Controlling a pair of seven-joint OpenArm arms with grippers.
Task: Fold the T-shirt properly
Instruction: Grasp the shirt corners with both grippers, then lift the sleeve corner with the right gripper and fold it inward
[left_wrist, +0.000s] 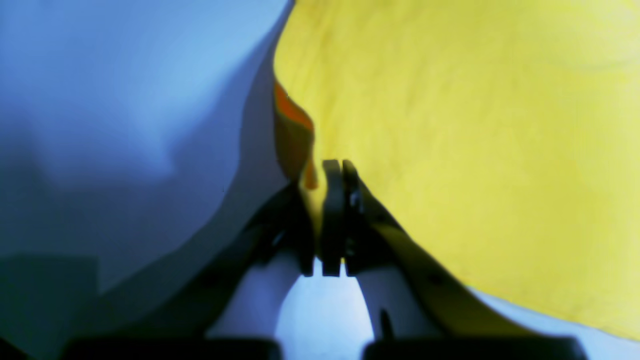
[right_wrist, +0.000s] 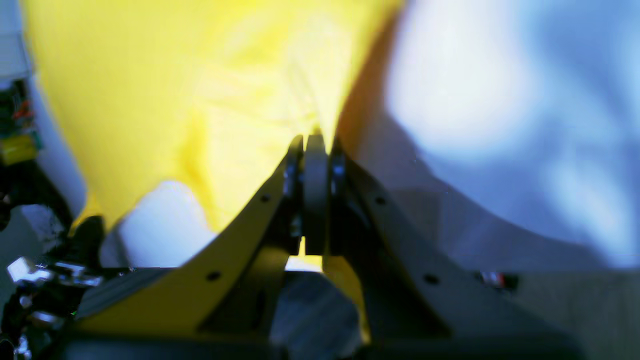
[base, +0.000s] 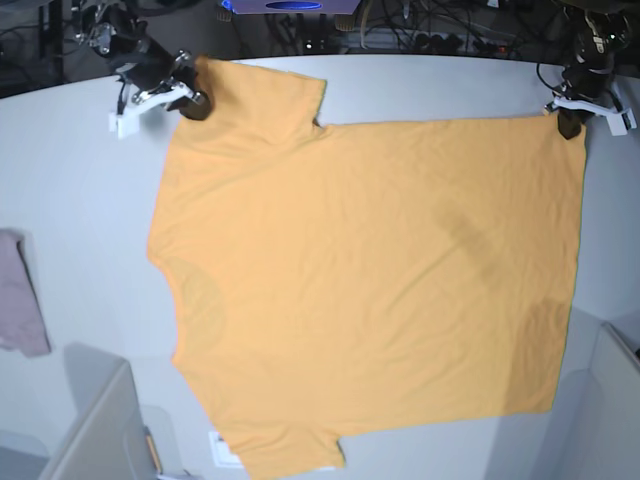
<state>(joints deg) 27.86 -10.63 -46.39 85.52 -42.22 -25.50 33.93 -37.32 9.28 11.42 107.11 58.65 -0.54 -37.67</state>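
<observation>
The T-shirt (base: 370, 290) lies spread flat across the pale grey worktop (base: 80, 180), filling most of the middle of the base view. Its long axis runs left to right: the sleeves and shoulders sit at the left, one sleeve reaching the upper left and the other the bottom edge of the frame, while the straight hem runs down the right side. Bare worktop stays open along the left, where a small pinkish cloth (base: 20, 295) lies well apart from the shirt, and in a narrow strip along the right past the hem. Two grey panels (base: 100, 430) stand at the lower corners, close to the shirt's lower edge.

The fabric is plain orange-yellow, mostly smooth, with a soft darker crease slanting through its right half.

At the upper left, the right hand (base: 192, 103) is closed on the edge of the upper sleeve; its wrist view shows the fingers pressed together with yellow cloth (right_wrist: 150, 100) between them. At the upper right, the left hand (base: 570, 122) is clamped on the hem corner, with its wrist view showing fingers pinched tight at the fabric's folded edge (left_wrist: 450, 125).
</observation>
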